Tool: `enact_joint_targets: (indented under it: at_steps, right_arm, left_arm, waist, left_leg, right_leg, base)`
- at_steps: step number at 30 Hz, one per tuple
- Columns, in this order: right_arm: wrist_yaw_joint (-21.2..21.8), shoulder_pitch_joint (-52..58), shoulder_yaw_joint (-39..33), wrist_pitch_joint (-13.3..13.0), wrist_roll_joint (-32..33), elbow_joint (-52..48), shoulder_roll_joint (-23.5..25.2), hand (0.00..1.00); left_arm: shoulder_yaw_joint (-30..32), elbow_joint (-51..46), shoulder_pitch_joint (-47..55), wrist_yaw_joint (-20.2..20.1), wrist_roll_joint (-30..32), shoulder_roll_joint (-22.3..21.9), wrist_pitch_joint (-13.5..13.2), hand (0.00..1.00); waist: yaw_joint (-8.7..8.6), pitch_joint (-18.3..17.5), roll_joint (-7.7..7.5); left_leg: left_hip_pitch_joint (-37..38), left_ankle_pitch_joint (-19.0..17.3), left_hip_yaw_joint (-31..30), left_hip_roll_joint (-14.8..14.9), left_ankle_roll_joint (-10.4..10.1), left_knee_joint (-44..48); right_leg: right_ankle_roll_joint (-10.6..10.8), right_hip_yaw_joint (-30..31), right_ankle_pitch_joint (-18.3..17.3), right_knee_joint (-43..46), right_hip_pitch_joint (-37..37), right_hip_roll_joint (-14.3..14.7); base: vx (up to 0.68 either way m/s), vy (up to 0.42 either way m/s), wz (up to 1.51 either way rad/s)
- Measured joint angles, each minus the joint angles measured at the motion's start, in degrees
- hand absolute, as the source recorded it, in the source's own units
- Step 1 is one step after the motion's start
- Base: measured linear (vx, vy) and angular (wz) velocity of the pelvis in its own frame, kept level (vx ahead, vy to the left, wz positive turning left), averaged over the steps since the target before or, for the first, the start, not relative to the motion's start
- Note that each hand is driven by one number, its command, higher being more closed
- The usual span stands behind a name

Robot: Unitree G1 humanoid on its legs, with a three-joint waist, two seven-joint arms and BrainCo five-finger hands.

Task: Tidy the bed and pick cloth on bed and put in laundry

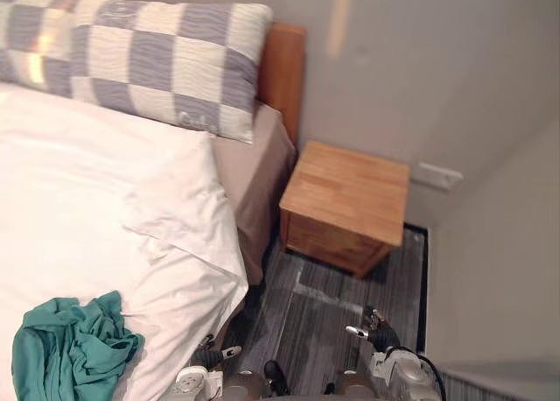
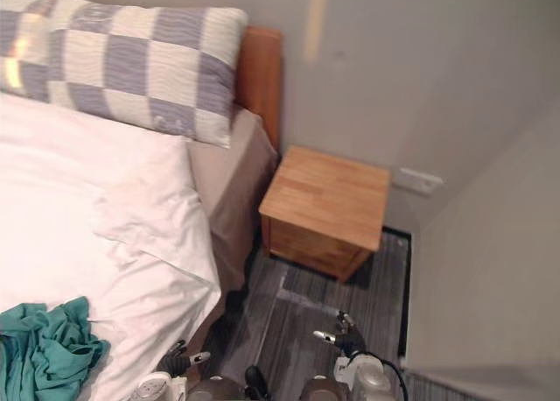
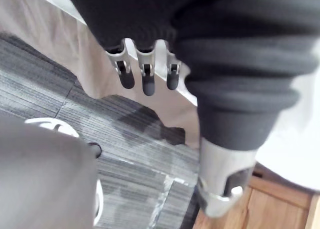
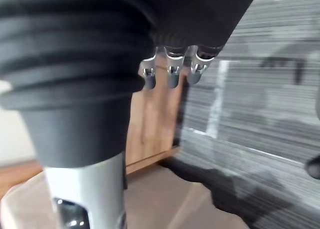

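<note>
- The teal cloth (image 1: 70, 348) lies crumpled on the white duvet (image 1: 87, 191), near the side edge of the bed (image 1: 262, 226) closest to the robot; neither hand touches it, so the pick is not yet begun
- The left hand (image 1: 210, 355) hangs low just beside that edge, over the grey carpet (image 1: 332, 300); its fingers (image 3: 148, 79) are relaxed, side by side, with the thumb apart, and hold nothing
- The right hand (image 1: 376, 329) hangs over the carpet, well apart from the bed, its fingers (image 4: 171, 75) likewise loose and empty; I judge both arms are simply at rest, ready for a reach
- The duvet's corner is turned back and creased below the checked pillow (image 1: 149, 55), leaving the beige sheet (image 1: 241, 151) bare by the wooden headboard (image 1: 282, 73); that looks like the tidying left to do
- A wooden bedside table (image 1: 346, 204) stands just beside the bed's head end and narrows the carpet strip; it may hinder the right arm near the pillow, though nothing lies between the left hand and the cloth
- A wall socket (image 1: 440, 175) sits on the wall behind the table
</note>
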Motion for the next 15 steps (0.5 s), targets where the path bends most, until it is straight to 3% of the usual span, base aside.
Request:
enact_joint_targets:
  at_steps: [3, 4, 5, 6, 7, 8, 9, 10, 12, 15]
  right_arm:
    - [-6.6, 3.9, -1.0, 0.4, 0.9, -13.1, 0.1, 0.0]
    - [-8.9, 4.4, -1.0, 0.5, 0.2, -21.7, -0.4, 0.0]
    - [-9.2, 4.2, -1.0, 0.5, -0.3, -24.8, -0.7, 0.0]
    - [-9.3, 3.4, -0.9, 0.5, -0.3, -29.1, -1.2, 0.0]
    - [-9.2, -0.7, -1.1, 0.5, -0.5, -33.8, -4.6, 0.0]
    - [-9.2, -2.5, -1.1, 0.6, -0.7, -35.0, -6.6, 0.0]
    - [-9.0, -7.1, -1.1, 1.3, -1.3, -38.6, -11.2, 0.0]
    - [-8.9, -12.5, -1.0, 2.3, -2.8, -41.0, -14.5, 0.0]
    - [-9.3, -21.2, -0.8, 5.7, -6.5, -42.1, -18.4, 0.0]
    - [-10.8, -28.8, 0.8, 8.9, -11.8, -42.2, -21.5, 0.0]
  left_arm:
    - [1.4, 2.0, 0.4, 1.0, -0.9, 0.5, -0.1, 0.0]
    - [3.0, 1.8, 1.5, 1.1, -1.2, 1.5, -0.2, 0.0]
    - [3.1, 1.6, 2.3, 1.0, -1.2, 2.2, -0.2, 0.0]
    - [3.4, 1.2, 4.1, 1.0, -1.1, 3.7, -0.3, 0.0]
    - [5.0, 1.3, 5.5, 1.3, -1.4, 3.9, -0.2, 0.0]
    - [5.0, 1.2, 6.4, 1.2, -1.4, 3.6, -0.2, 0.0]
    - [5.0, 1.1, 7.7, 0.7, -1.4, 2.8, -0.2, 0.0]
    - [6.4, 1.2, 8.1, 0.3, -1.5, 2.1, 0.0, 0.0]
    - [8.7, 1.4, 8.1, -0.6, -1.5, 0.7, 0.3, 0.0]
    - [9.4, 1.1, 8.2, -0.8, -0.6, 0.4, -0.1, 0.0]
  waist:
    - [-0.71, 0.0, -1.04]
    - [-1.21, 0.1, -2.5]
    - [-1.2, -0.2, -3.44]
    - [-1.02, -1.4, -5.69]
    - [-0.47, -1.6, -5.65]
    - [-0.16, -2.3, -4.54]
    - [0.41, -3.7, -2.33]
    - [0.55, -3.4, -1.77]
    - [0.59, -3.2, -1.99]
    - [0.91, -3.3, -2.33]
  left_leg:
    - [0.0, -1.3, -11.8, 0.0, -1.7, 0.6]
    - [0.1, -3.3, -16.5, -0.4, -4.1, 3.2]
    - [0.1, -4.5, -18.1, -0.8, -4.8, 4.7]
    - [0.1, -6.4, -20.3, -2.0, -6.2, 6.9]
    - [-0.4, -9.6, -22.9, -0.8, -8.6, 11.4]
    - [-1.5, -10.0, -23.1, 0.6, -9.3, 12.5]
    - [-3.0, -10.4, -23.1, 3.0, -9.9, 13.1]
    - [-3.3, -9.4, -22.7, 4.8, -11.3, 12.2]
    - [-2.7, -5.9, -18.7, 6.7, -12.7, 9.8]
    - [-2.6, -3.4, -9.1, 8.5, -11.5, 7.8]
  right_leg:
    - [3.0, 18.3, 7.7, -14.7, -4.4, 2.6]
    - [4.8, 24.2, 11.3, -17.3, -4.6, 2.9]
    - [4.8, 25.2, 12.6, -17.5, -4.6, 2.8]
    - [3.7, 26.7, 15.1, -18.0, -4.5, 2.5]
    - [0.8, 24.2, 18.7, -15.1, -4.4, 3.9]
    - [0.7, 23.1, 18.8, -15.4, -4.0, 4.7]
    - [-0.1, 20.0, 18.7, -17.0, -3.8, 6.0]
    - [-0.8, 17.4, 19.1, -17.8, -3.2, 6.3]
    - [-2.1, 12.8, 18.9, -19.5, -0.2, 5.9]
    - [-4.0, 5.0, 17.9, -21.8, 3.8, 4.5]
  base:
    - [0.28, -0.252, 2.09]
    - [0.41, -0.434, 2.13]
    - [0.46, -0.539, 1.79]
    - [0.42, -0.526, 1.24]
    - [0.41, -0.501, 1.09]
    - [0.36, -0.385, 1.03]
    - [0.29, -0.294, 0.89]
    - [0.27, -0.29, 0.96]
    - [0.18, -0.305, 1.2]
    - [0.08, -0.202, 1.36]
